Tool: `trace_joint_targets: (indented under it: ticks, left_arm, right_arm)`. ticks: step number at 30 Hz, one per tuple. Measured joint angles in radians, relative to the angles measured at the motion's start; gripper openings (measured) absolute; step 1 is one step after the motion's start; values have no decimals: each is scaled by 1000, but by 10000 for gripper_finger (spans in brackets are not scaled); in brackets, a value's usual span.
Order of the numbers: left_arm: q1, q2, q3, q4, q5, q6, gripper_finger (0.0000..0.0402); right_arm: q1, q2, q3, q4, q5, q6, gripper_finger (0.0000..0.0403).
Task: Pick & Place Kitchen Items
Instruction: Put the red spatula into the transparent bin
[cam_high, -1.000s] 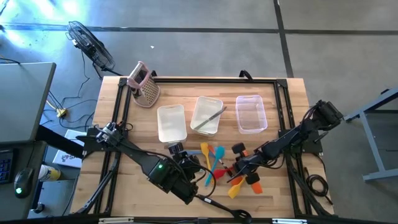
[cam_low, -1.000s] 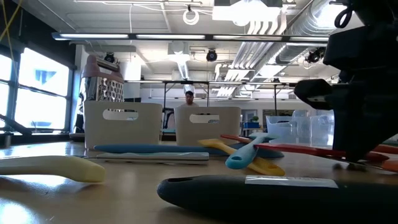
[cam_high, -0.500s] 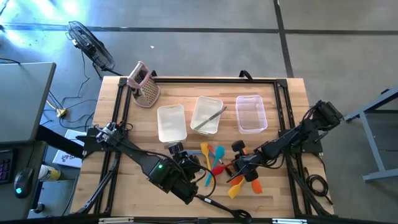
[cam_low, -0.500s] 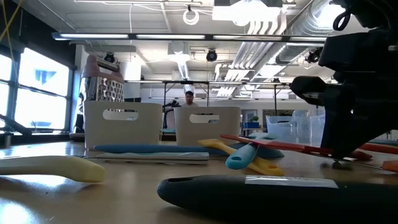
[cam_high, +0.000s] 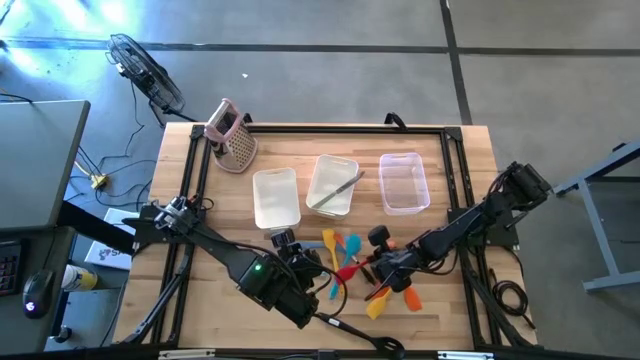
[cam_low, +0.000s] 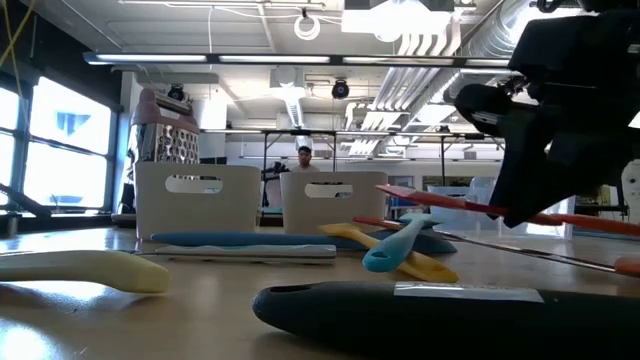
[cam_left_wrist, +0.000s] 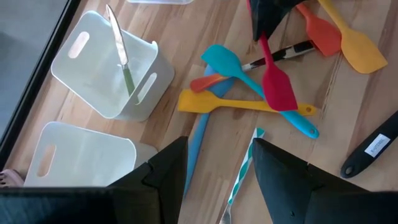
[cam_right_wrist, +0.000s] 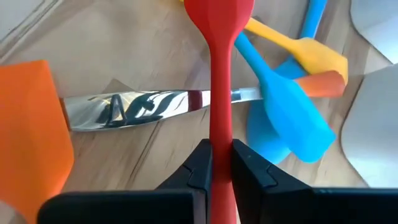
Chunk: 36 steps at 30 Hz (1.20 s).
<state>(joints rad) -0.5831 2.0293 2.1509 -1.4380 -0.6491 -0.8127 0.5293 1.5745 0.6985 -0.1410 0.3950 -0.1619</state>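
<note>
My right gripper (cam_high: 377, 262) is shut on a red spatula (cam_left_wrist: 278, 90), above a heap of utensils at the table's middle near side. The heap holds a blue spatula (cam_left_wrist: 231, 62), a yellow one (cam_left_wrist: 249, 104), orange ones (cam_left_wrist: 323, 34) and a metal-bladed knife (cam_right_wrist: 149, 106). My left gripper (cam_left_wrist: 217, 152) is open and empty, just left of the heap (cam_high: 303, 262), near a long light-blue utensil (cam_left_wrist: 194, 149). A green-handled knife (cam_left_wrist: 121, 53) leans inside the middle bin (cam_high: 332, 185). My right gripper pinches the red spatula's handle (cam_right_wrist: 221, 140) between its two fingers (cam_right_wrist: 202, 163), back from the blade. The fingers point down and lie across the handle. The spatula is lifted above the other utensils and tilted, its blade end (cam_low: 392, 190) higher.
Two white bins and a clear one (cam_high: 275, 197) (cam_high: 404, 182) stand in a row at the table's middle. A box grater with a pink handle (cam_high: 232, 135) lies at the far left. A black ladle handle (cam_low: 400, 305) and a cream handle (cam_low: 90, 270) lie at the near side.
My right gripper has gone up and a little toward the table's left edge with the red spatula. The spatula, which lay across the heap, is now lifted off it and tilted with its blade end up.
</note>
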Motion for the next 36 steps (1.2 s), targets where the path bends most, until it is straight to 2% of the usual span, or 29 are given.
trace_joint_targets:
  ticks: [11, 17, 22, 31, 36]
  left_arm:
    - [0, 0, 0, -3, -15, 0, 173]
    - [0, 0, 0, -4, -20, 0, 173]
    - [0, 0, 0, -3, -65, 22, 173]
    - [0, 0, 0, -4, -67, 23, 173]
    - [0, 0, 0, -28, -61, 23, 173]
  right_arm:
    - [1, -2, 4, -16, 121, -27, 28]
    - [1, -7, 4, -11, 281, -51, 28]
    - [-7, -44, 4, -8, 414, -55, 28]
    - [15, -268, 4, -23, 524, 7, 28]
    - [22, -447, 4, -72, 651, 60, 28]
